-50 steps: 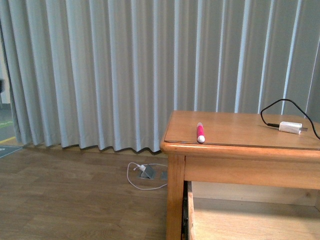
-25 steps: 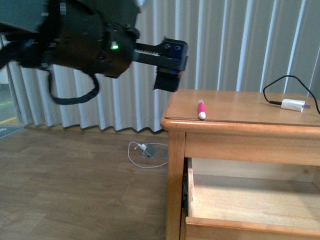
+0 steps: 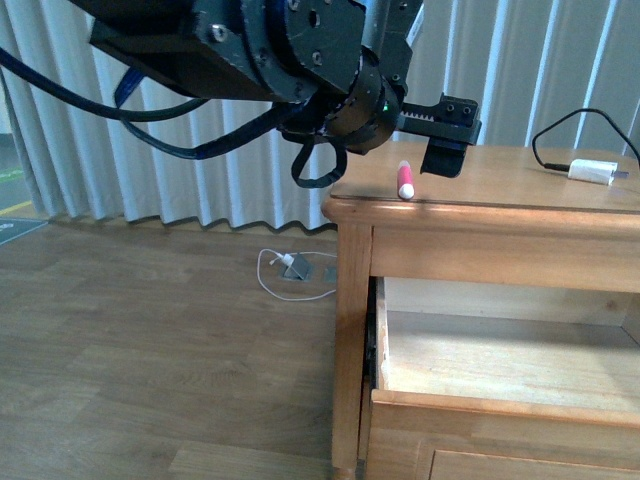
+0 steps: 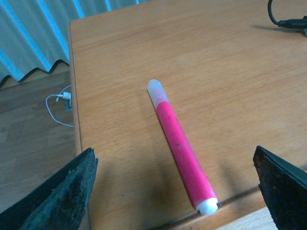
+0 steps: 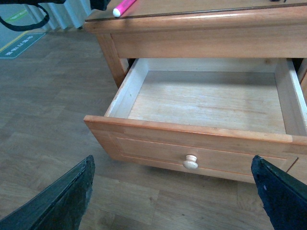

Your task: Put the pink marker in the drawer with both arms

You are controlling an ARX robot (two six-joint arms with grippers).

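The pink marker (image 3: 405, 180) lies at the front left edge of the wooden cabinet top (image 3: 510, 195), white cap end toward the front. My left gripper (image 3: 441, 158) hangs open just above and right of it. In the left wrist view the marker (image 4: 180, 148) lies between the two spread fingers of the left gripper (image 4: 173, 155), not touched. The drawer (image 3: 500, 405) stands pulled out, its pale interior empty. In the right wrist view my open right gripper (image 5: 171, 163) is in front of the drawer front (image 5: 144, 143), near its round knob (image 5: 191, 163); the marker (image 5: 123, 6) shows above.
A white charger plug (image 3: 592, 171) with a black cable (image 3: 555, 135) lies at the back right of the cabinet top. A white cable (image 3: 285, 275) and floor socket lie on the wooden floor to the left. Grey curtains (image 3: 200, 190) hang behind.
My left arm came into view from the left and moved right over the cabinet top, to just above the marker. The view has dropped, showing more of the open drawer.
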